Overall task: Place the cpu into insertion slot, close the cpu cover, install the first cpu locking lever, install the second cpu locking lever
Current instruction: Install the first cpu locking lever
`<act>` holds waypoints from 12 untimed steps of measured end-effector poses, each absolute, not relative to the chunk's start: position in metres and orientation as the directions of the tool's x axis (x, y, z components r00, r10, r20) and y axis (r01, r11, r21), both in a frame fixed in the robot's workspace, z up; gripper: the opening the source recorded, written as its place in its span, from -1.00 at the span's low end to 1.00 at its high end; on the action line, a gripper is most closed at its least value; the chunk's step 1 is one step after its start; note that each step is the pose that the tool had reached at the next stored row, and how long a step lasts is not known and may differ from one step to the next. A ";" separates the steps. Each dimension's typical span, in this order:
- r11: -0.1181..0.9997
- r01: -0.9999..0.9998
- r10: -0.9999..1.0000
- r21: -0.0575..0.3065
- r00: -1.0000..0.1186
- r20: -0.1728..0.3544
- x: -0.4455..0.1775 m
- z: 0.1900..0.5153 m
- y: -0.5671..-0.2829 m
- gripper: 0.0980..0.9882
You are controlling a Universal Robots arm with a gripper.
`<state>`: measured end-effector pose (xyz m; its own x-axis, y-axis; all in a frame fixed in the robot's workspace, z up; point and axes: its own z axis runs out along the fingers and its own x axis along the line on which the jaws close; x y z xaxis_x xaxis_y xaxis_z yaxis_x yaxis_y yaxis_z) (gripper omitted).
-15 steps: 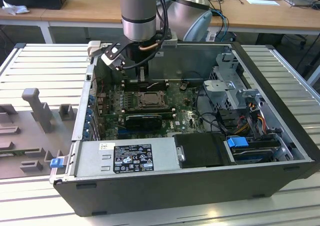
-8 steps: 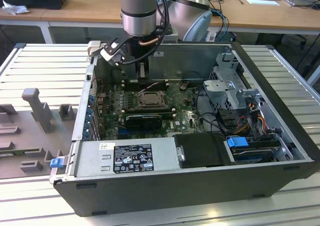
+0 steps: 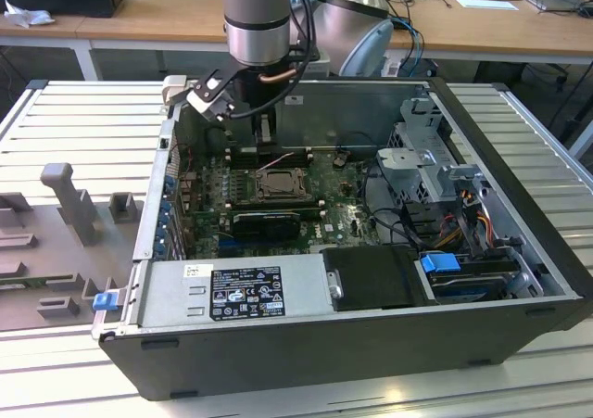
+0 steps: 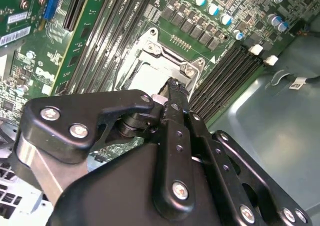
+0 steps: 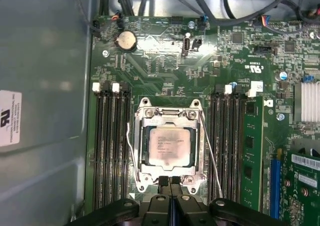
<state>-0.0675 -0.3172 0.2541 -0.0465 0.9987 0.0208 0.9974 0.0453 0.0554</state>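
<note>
Open computer case point(image 3: 371, 344) on the slatted bench point(image 3: 83, 112), green motherboard point(image 5: 165, 60) inside. The arm reaches down into it. The gripper point(image 5: 170, 182) sits at the edge of the insertion slot point(image 3: 278, 184), jaws pressed together, nothing seen between them. The cpu cover point(image 5: 141, 146) looks flat over the slot, framing the cpu point(image 5: 169, 145), which is seated inside with its pale top showing through the cut-out. The 2 cpu locking levers, thin wires, one point(image 5: 131, 148) and the other point(image 5: 210, 156), splay out either side, seemingly unlatched. My read: placing and cover are done, lever step in hand. Latching calls for the tip pushing 1 wire down and sideways under its catch, without scraping the board.
</note>
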 end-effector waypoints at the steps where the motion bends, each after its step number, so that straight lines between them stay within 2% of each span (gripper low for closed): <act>1: 0.060 0.997 0.998 0.055 -0.061 0.021 -0.068 0.254 -0.317 -0.98; 12: 0.207 0.977 0.978 0.055 -0.208 0.021 -0.068 0.254 -0.317 -0.98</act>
<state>-0.0675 -0.3173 0.2542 -0.2081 0.9779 0.0208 0.9768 0.2067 0.0554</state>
